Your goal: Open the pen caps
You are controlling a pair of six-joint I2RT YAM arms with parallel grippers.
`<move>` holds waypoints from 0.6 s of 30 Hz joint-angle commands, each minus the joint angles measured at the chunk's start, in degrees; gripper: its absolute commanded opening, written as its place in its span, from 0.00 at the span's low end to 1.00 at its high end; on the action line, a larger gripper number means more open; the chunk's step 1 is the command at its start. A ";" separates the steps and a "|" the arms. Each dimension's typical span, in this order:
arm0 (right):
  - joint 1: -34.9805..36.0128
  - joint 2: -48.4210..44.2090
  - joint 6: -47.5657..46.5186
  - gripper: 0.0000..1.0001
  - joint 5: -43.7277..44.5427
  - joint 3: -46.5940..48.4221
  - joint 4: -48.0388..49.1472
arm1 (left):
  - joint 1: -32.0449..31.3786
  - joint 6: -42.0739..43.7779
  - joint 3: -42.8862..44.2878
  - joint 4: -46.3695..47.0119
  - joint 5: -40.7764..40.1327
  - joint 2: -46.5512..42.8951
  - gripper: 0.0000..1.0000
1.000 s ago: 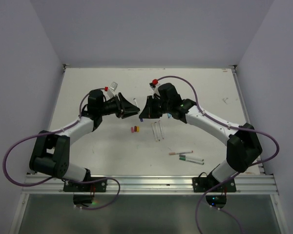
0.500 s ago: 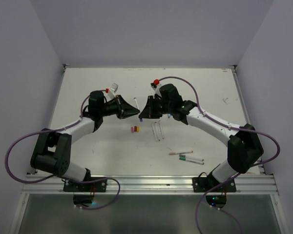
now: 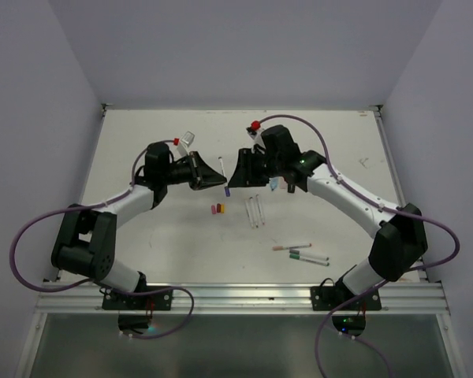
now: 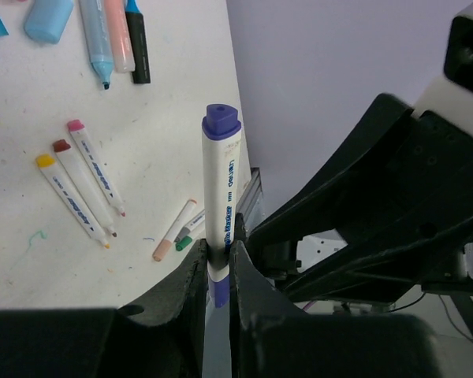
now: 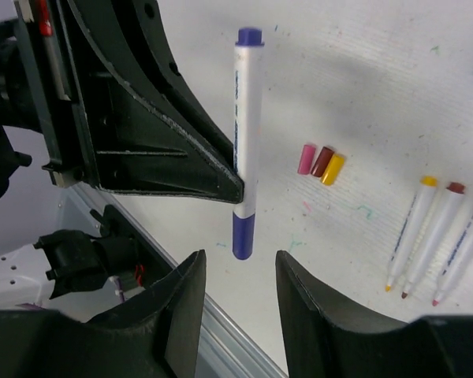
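My left gripper (image 3: pixel 219 180) is shut on the barrel of a white pen (image 3: pixel 223 172) and holds it above the table. In the left wrist view the pen (image 4: pixel 221 189) stands up between my fingers (image 4: pixel 191 272). Its purple cap (image 5: pixel 243 235) points toward my right gripper (image 5: pixel 238 261). That gripper is open, its fingertips either side of the cap's tip without touching it. Loose pink, red and yellow caps (image 3: pixel 217 209) lie together on the table and also show in the right wrist view (image 5: pixel 321 163).
Three uncapped white pens (image 3: pixel 255 211) lie right of the loose caps. Capped pink and green pens (image 3: pixel 301 252) lie nearer the front right. Blue, orange and black highlighters (image 4: pixel 114 39) lie under the right arm. White walls enclose the table (image 3: pixel 158 236).
The right gripper has shifted slightly toward the far side while staying tip to tip with the left one. The pen in the left gripper now shows more plainly between them.
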 commanded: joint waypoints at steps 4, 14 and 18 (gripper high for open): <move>-4.84 -0.59 -1.79 0.44 -2.40 7.56 -4.25 | -0.07 10.47 2.55 -5.63 5.23 -0.34 0.00; -4.84 6.10 1.55 0.45 -7.67 11.53 -0.04 | -0.24 11.61 0.97 -6.34 6.11 -2.89 0.00; -4.75 7.16 2.16 0.45 -8.64 11.35 1.36 | -0.42 11.26 1.49 -5.98 6.64 -3.24 0.00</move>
